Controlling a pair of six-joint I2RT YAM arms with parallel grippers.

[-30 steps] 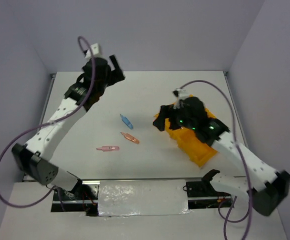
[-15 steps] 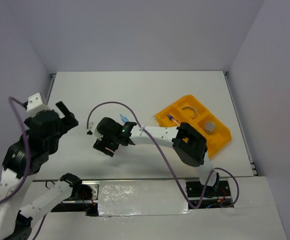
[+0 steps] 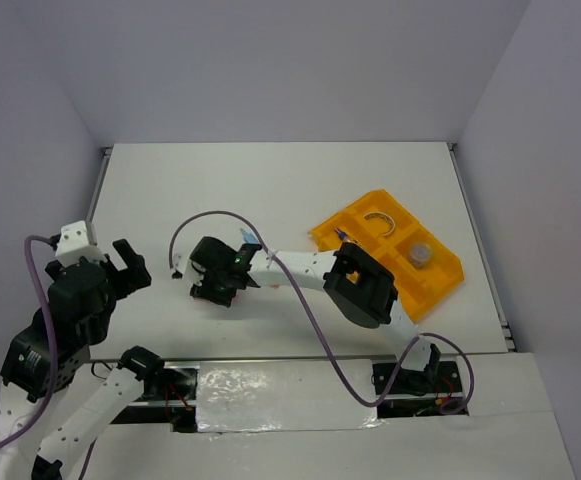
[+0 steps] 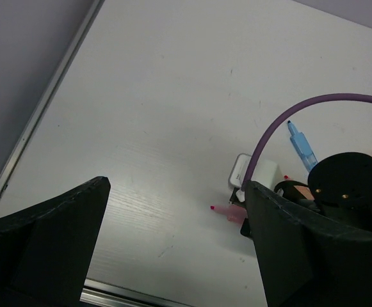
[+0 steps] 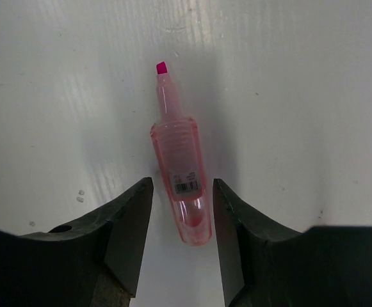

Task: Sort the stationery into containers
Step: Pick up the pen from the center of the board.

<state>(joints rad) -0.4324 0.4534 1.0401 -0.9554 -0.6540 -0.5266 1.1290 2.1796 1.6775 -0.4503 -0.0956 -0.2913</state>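
right gripper (image 5: 182, 204): closing; its two black fingers (image 5: 128, 236) stand on either side of the salmon-pink translucent plastic pen-like piece (image 5: 179, 169), with a thin strip of counter showing on each side, so nothing is grasped.
salmon-pink translucent plastic pen-like piece: lies flat on the white counter (image 5: 301, 96), left of the middle and toward the near edge. Its darker pink tip points away from the gripper, its blunt end sits between the fingers, and a small barcode label faces up.
left gripper (image 4: 176, 188): released, fingers wide apart and holding nothing. It is raised by the near left corner of the counter, well apart from the pen-like pieces.
blue plastic pen-like piece (image 4: 302, 146): flat on the counter, near the right gripper on its far side.
orange-yellow rectangular plastic tray (image 3: 435, 280): on the counter near the right edge, about midway between the near and far edges, turned at an angle to them.
tan tape ring (image 3: 378, 220): inside the tray, in a compartment toward the far edge.
greyish clear round cup (image 3: 422, 254): inside the tray, in a compartment nearer the right edge.
small blue-tipped item (image 3: 342, 236): in the tray's corner nearest the left edge; too small to tell more.
purple cable (image 3: 220, 215): arcs above the counter from the right wrist.
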